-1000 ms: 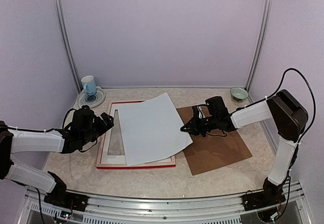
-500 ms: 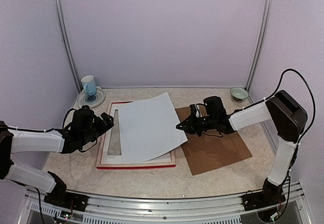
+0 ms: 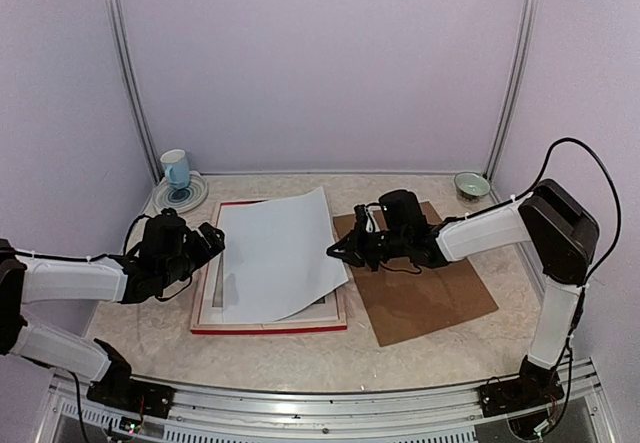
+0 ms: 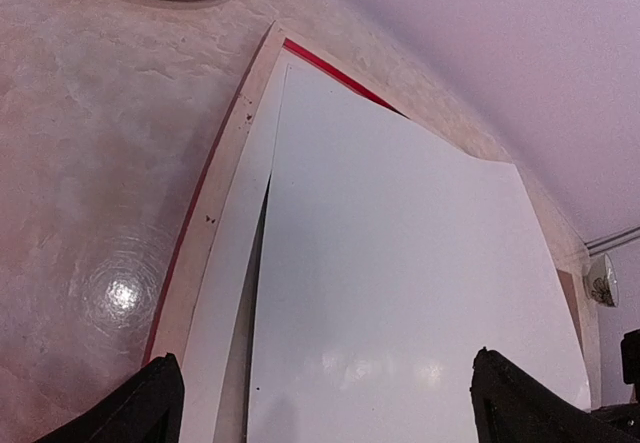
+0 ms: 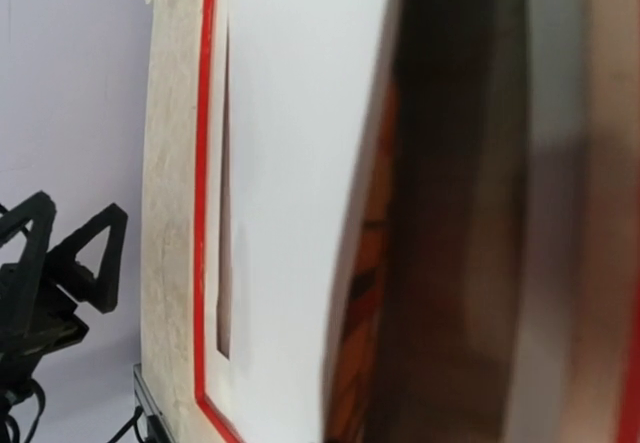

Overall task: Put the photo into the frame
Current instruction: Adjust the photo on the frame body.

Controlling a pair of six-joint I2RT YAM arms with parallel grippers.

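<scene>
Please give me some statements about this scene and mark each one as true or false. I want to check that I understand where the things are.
1. The photo lies with its white back up, over the frame. True.
2. The right gripper is open and away from the photo. False: it is shut on the photo's right edge.
3. The left gripper holds the frame. False: it is open beside the frame's left side and holds nothing.
4. A brown board lies under the right arm. True.
5. The cup stands at the back right. False: it stands at the back left, on a plate.
</scene>
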